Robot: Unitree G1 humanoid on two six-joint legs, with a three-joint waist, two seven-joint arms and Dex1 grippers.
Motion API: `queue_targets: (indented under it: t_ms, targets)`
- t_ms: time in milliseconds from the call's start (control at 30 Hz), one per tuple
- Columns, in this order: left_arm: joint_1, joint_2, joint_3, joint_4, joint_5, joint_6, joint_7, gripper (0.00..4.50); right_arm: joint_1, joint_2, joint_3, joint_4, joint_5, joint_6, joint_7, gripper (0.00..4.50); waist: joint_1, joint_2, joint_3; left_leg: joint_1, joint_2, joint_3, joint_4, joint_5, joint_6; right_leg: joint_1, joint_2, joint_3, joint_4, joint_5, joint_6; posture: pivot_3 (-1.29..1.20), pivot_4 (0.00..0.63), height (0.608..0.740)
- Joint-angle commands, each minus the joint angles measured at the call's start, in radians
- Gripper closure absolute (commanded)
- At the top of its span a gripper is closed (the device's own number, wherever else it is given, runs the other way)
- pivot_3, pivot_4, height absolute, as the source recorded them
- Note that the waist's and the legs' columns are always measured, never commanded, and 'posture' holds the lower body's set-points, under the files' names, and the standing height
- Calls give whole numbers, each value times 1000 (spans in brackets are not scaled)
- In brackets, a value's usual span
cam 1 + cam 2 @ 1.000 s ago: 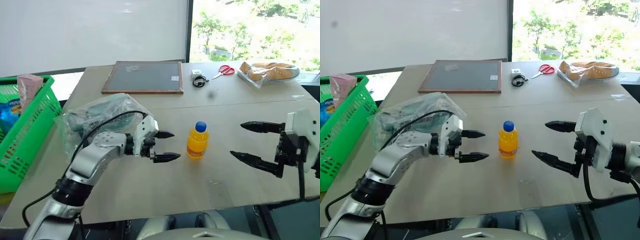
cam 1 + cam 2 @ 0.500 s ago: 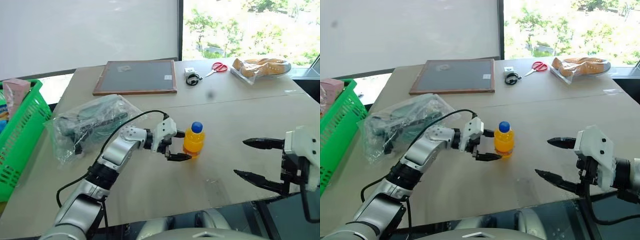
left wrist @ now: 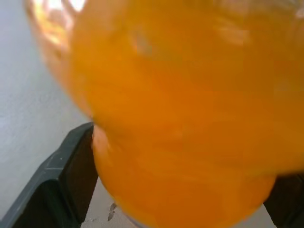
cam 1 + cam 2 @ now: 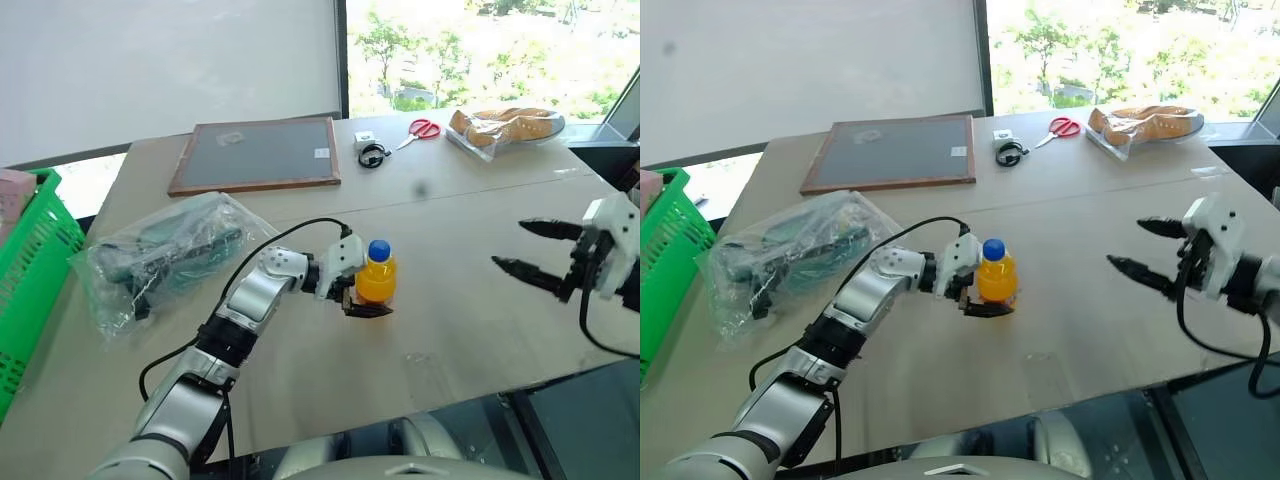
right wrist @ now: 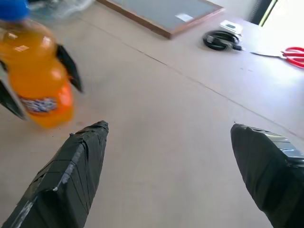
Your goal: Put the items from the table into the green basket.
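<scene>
Here the left tool stood with its two black fingers spread wide on either side of the bottle, one finger behind it and one in front near its base. They bracketed it but no squeeze was visible, so I judged the step in hand to be the grasp itself.

To do it well, the fingers should close squarely across the bottle's widest part, low enough that the rounded body cannot slip out upward, and only then lift. The bottle was upright and light-looking, so a lopsided pinch would likely tip or skid it on the smooth counter. Once held, it should travel over the bag to the basket, which sat off the counter's left edge, well apart.

The bottle was small and squat, with bright orange liquid, a blue cap and a coloured label band around the lower part. It stood near the counter's middle, just right of the bag.

The right tool hung over the counter's right side, fingers likewise spread and holding nothing, well clear of the bottle. It seemed best kept there.
</scene>
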Motion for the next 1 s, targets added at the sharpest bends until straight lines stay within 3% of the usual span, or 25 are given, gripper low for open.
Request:
queue_targets:
  t_ms: [33,200,333,500,600,667,767,900,1000]
  targets:
    - [-13,1,26,-18,-2,-9,-2,48,-203,-62,69,213,-43,-68,176,64,-5,2,1,0,0,0,0,1,-1,-1,0,0,0,0,0,-216,79,740]
    - [-9,-1,35,-22,-2,0,6,48,-311,-140,126,285,21,-124,561,64,-7,3,2,-3,0,0,1,0,0,-1,0,0,-2,0,0,-216,79,740]
    - [-5,-2,43,-26,-3,4,12,48,-344,-144,160,287,31,-155,645,64,-13,3,2,-3,0,0,1,-1,2,-1,0,0,-3,0,0,-173,73,740]
    - [-6,-12,47,-18,-4,7,25,48,-369,-120,188,290,22,-197,646,64,-8,4,2,-3,0,0,1,-1,2,-1,0,0,-2,0,0,-162,69,740]
    - [0,-15,50,-24,-12,23,26,722,-366,-112,197,283,16,-208,633,64,-1,4,2,-3,0,0,1,-1,1,-1,0,0,-2,0,0,-156,66,740]
    - [9,-13,57,-30,-15,20,31,1431,-359,-111,197,278,21,-206,623,64,3,4,2,-3,0,0,1,0,0,-1,0,0,-2,0,0,-148,60,740]
    - [26,-5,99,-53,-28,3,68,1469,-336,-98,188,251,31,-198,592,64,5,4,2,-3,0,0,1,0,0,-2,0,0,-2,0,0,-140,55,740]
    - [44,8,279,-169,-139,122,187,1469,-295,-54,170,144,50,-181,502,64,5,4,2,-3,0,0,1,0,0,-3,0,0,0,0,0,-111,50,740]
    - [7,63,484,-192,-149,180,390,1469,-372,51,208,55,29,-95,309,64,5,3,2,-4,0,0,2,0,-1,-4,1,1,2,0,0,-58,45,740]
